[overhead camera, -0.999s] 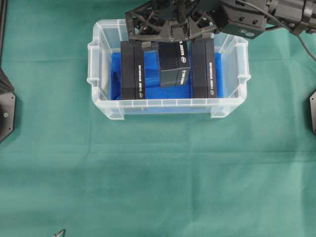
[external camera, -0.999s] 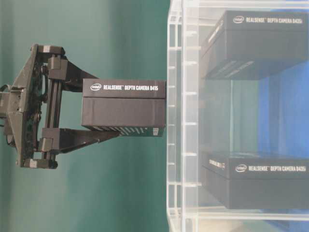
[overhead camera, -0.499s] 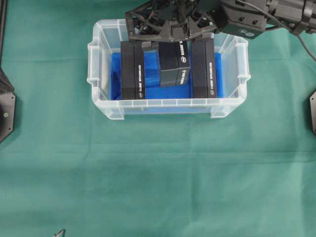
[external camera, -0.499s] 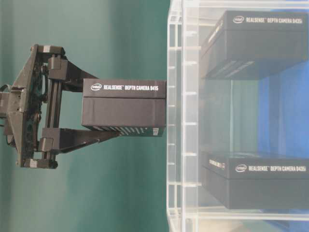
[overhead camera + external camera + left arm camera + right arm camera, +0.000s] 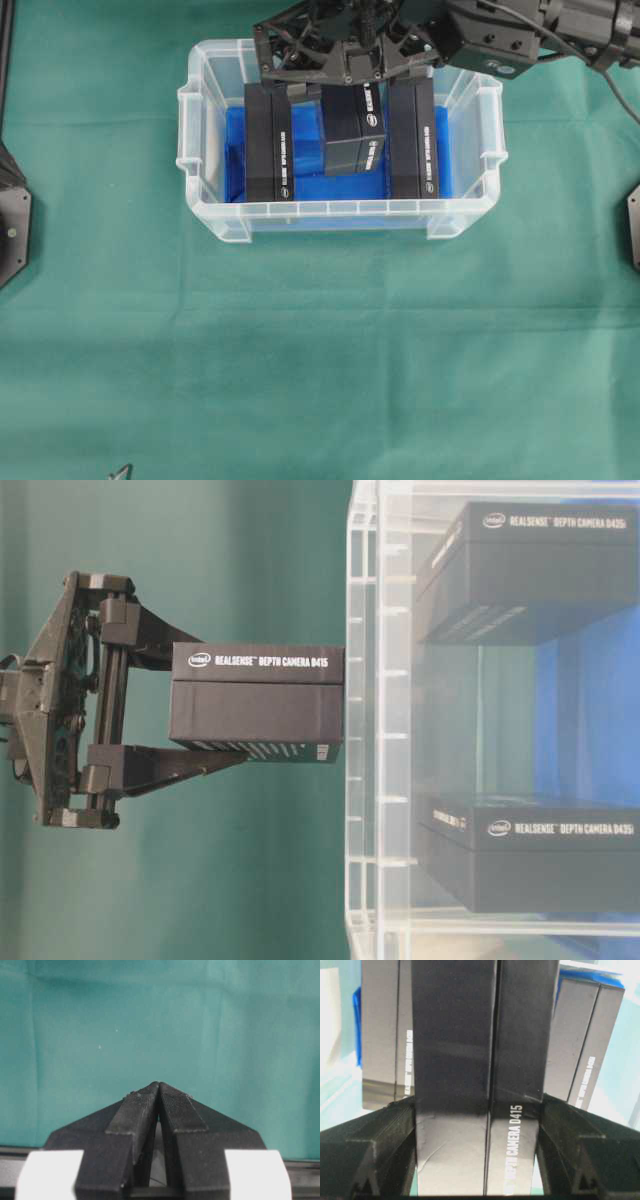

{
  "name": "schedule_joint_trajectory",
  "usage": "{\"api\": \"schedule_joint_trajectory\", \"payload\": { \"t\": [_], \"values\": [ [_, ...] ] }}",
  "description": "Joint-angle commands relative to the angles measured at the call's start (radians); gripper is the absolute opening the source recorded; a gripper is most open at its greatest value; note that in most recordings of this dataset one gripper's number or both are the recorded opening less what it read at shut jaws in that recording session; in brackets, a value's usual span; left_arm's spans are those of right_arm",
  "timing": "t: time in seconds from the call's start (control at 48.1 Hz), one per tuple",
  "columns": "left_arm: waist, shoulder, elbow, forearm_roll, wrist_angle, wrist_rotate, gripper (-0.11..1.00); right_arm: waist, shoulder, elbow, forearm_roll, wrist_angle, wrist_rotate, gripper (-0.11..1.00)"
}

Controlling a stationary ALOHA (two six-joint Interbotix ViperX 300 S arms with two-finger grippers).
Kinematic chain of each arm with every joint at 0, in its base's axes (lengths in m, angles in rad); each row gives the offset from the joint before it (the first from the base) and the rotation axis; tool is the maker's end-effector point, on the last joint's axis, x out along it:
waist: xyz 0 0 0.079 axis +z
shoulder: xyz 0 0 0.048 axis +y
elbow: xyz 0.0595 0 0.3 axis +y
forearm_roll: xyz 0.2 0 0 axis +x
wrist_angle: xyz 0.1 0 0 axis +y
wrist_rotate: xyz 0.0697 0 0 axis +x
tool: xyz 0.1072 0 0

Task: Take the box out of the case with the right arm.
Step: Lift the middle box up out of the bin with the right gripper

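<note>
While the box (image 5: 353, 130) hangs clamped between the fingers of the right gripper (image 5: 215, 703), it sits above the rim of the case (image 5: 340, 209), directly over the gap it came from. Risk, as judged: a slip would drop it between the two boxes (image 5: 268, 140) (image 5: 413, 140) below the hand on the blue lining (image 5: 340, 185). The left gripper (image 5: 159, 1091) is closed, empty.

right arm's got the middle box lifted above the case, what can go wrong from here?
1. The box is pinched only at one end by the right gripper; it could slip or pivot.
2. It hangs directly over the case and the two remaining boxes, so a drop lands back inside.
3. Moving sideways while low could clip the rim.
</note>
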Motion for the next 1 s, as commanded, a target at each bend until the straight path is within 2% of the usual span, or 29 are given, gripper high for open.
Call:
{"api": "schedule_joint_trajectory", "payload": {
  "t": [0.0, 0.27, 0.541, 0.978],
  "values": [
    [-0.003, 0.002, -0.026, 0.002, 0.000, 0.000, 0.00, 0.002, -0.058, -0.035, -0.005, 0.003, 0.002, 0.66],
    [-0.003, 0.002, -0.026, 0.002, 0.006, 0.000, 0.00, 0.017, -0.058, -0.044, -0.003, 0.009, 0.006, 0.66],
    [-0.003, 0.002, -0.028, 0.002, 0.006, 0.000, 0.00, 0.064, -0.058, -0.044, -0.018, 0.028, 0.061, 0.66],
    [-0.003, 0.002, -0.028, 0.002, 0.015, -0.002, 0.00, 0.229, -0.058, -0.057, -0.060, 0.043, 0.224, 0.66]
  ]
}}
